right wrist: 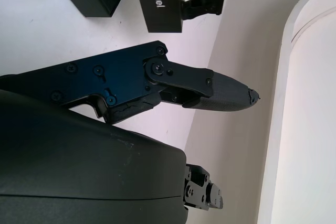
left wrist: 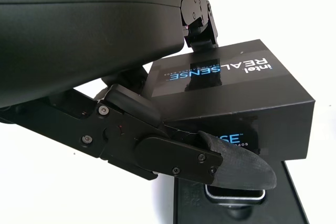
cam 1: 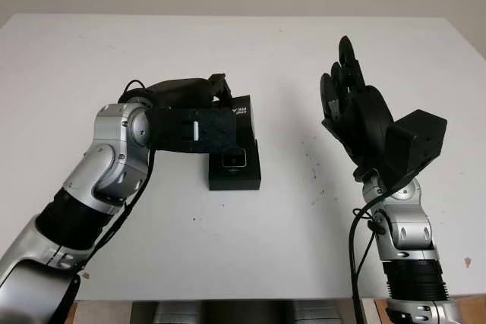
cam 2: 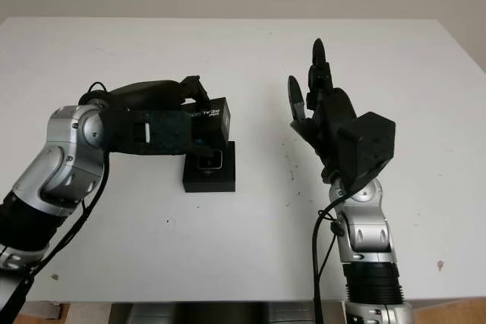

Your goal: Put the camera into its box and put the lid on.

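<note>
Left hand (cam 1: 216, 108) out over the middle of the white table (cam 1: 250, 248), fingers closed around the black lid (left wrist: 236, 95), gripping it by its sides; lid lettered "intel REALSENSE" on top, held tilted, raised above the far end of the black box (cam 1: 235, 172); thumb pad (left wrist: 236, 163) pressed against the lid's near side in the left wrist view, another fingertip (left wrist: 199, 17) hooked over the far edge; lid not seated, near half of box uncovered; box resting flat on the table just right of the left forearm, long side running away from the robot; camera (cam 1: 231, 160) lying inside the box, silver-rimmed rounded end showing in the open part, same rim seen below the thumb in the left wrist view (left wrist: 233, 195); rest of camera hidden under lid and hand; right hand (cam 1: 353, 104) held up above the right side of the table, well apart from the box, palm turned toward the box, open, holding nothing, touching nothing; lid and box corner seen at the far edge of the right wrist view (right wrist: 160, 1), beyond one black finger (right wrist: 220, 93); small dark specks scattered on the tabletop between box and right arm
</note>
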Available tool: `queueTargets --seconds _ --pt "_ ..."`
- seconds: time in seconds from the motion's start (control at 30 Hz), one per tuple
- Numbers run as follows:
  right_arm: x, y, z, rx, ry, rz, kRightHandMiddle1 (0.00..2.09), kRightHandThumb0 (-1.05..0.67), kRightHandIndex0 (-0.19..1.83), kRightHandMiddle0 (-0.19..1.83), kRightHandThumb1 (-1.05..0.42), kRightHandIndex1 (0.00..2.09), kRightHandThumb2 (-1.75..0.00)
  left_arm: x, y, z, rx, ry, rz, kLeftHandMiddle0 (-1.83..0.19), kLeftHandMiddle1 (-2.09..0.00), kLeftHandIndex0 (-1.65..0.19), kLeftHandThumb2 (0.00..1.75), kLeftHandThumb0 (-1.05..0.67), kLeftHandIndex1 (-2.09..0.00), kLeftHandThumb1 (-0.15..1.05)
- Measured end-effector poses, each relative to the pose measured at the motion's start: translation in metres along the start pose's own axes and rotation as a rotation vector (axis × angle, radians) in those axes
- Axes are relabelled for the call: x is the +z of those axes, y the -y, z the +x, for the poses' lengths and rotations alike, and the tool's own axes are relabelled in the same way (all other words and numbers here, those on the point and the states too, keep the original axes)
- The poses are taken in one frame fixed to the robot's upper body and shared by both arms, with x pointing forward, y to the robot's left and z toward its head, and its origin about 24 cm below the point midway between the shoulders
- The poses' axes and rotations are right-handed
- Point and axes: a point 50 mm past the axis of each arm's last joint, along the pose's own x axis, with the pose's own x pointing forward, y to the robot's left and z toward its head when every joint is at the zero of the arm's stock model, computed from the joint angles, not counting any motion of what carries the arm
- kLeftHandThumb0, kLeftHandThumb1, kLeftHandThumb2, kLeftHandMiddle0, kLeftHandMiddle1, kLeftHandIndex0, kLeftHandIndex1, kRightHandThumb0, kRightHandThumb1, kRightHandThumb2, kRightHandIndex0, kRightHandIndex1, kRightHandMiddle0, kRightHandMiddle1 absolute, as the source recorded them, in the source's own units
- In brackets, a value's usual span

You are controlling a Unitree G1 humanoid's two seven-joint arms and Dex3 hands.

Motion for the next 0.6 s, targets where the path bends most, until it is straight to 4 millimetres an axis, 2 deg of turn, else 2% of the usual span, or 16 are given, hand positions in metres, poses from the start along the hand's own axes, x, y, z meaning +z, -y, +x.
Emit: queueTargets --seconds 0.17,0.2,0.27,0.37,0.5,0.6 --pt "-0.001 -0.002 0.0 -0.005 -0.005 0.01 0.0 -0.7 -0.19 -0.19 -1.05 0.0 -0.58 0.004 0.007 0.0 0.026 0.017 0.041 -0.89 -2.09 -0.13 0.3 -0.25 -2.09 1.05" --pt "-0.001 -0.003 0.0 -0.005 -0.005 0.009 0.0 -0.71 -0.19 -0.19 -1.05 0.0 -0.57 0.005 0.007 0.0 0.031 0.016 0.046 -0.83 -2.09 0.0 0.3 -0.25 -2.05 1.05" --pt "-0.001 -0.002 0.0 -0.008 -0.006 0.004 0.0 -0.72 -0.19 -0.19 -1.05 0.0 -0.57 0.006 0.007 0.0 0.034 0.02 0.055 -0.77 -2.09 0.06 0.29 -0.25 -2.08 1.05" --pt "-0.001 -0.002 0.0 -0.009 -0.006 0.004 0.0 -0.7 -0.19 -0.19 -1.05 0.0 -0.58 0.007 0.009 0.0 0.036 0.028 0.076 -0.72 -2.09 -0.01 0.28 -0.26 -2.09 1.05" --pt "-0.001 -0.003 0.0 -0.01 -0.005 0.005 0.0 -0.71 -0.19 -0.19 -1.05 0.0 -0.57 0.009 0.012 0.0 0.031 0.035 0.078 -0.8 -2.09 -0.2 0.29 -0.26 -2.09 1.05" --pt "-0.001 -0.003 0.0 -0.011 -0.004 0.007 0.0 -0.71 -0.19 -0.19 -1.05 0.0 -0.57 0.009 0.014 0.0 0.02 0.04 0.081 -0.83 -2.09 -0.21 0.3 -0.25 -2.09 1.05"
